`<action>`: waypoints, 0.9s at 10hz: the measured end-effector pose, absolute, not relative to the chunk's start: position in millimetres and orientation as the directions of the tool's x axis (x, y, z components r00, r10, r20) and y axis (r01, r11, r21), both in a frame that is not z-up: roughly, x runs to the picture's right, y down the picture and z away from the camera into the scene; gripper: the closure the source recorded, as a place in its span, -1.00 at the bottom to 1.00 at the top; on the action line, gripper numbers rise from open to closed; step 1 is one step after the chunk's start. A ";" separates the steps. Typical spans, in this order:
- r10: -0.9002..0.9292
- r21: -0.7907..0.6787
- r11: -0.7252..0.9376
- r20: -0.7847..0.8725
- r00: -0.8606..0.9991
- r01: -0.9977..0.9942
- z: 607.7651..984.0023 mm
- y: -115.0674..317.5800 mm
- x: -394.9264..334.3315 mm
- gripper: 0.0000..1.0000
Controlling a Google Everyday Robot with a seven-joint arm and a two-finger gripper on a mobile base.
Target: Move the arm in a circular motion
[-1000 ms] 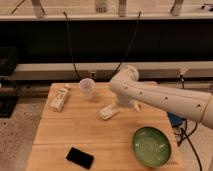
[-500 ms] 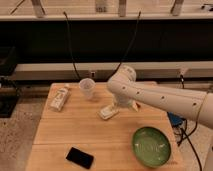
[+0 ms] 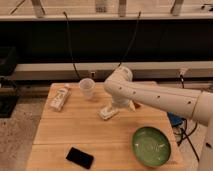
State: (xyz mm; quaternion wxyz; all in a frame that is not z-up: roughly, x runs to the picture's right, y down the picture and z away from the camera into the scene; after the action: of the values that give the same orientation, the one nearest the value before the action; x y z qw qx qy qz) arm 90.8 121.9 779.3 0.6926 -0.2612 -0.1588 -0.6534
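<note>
The arm (image 3: 160, 97) is large, glossy white and dotted with small dark marks. It reaches in from the right edge across the wooden table (image 3: 60, 137). Its bulbous joint (image 3: 119, 82) hangs over the back middle of the table. From there a short segment drops to the gripper (image 3: 109, 111), which hangs well above the tabletop near the centre. The gripper is right of a clear plastic cup (image 3: 87, 88) and apart from it.
A white bottle (image 3: 59, 97) lies on its side at the table's back left. A green plate (image 3: 151, 146) sits front right and a black phone (image 3: 80, 157) front left. A small orange item (image 3: 136, 106) peeks out behind the arm. Dark cables hang behind the table.
The arm's joint has shifted slightly left and down over the table. The cup, bottle, plate and phone have not moved.
</note>
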 end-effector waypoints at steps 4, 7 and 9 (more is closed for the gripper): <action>-0.817 -0.147 -0.001 0.570 0.084 0.989 786.1 119.8 96.9 -0.60; -0.813 -0.139 -0.008 0.577 0.075 0.990 790.8 118.8 93.5 -0.60; -0.812 -0.136 -0.017 0.580 0.066 0.991 793.9 118.1 95.2 -0.60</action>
State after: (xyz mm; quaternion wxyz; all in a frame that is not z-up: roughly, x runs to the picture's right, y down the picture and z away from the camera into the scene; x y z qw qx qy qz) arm 95.2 118.1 793.9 0.6804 -0.2643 -0.1693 -0.6622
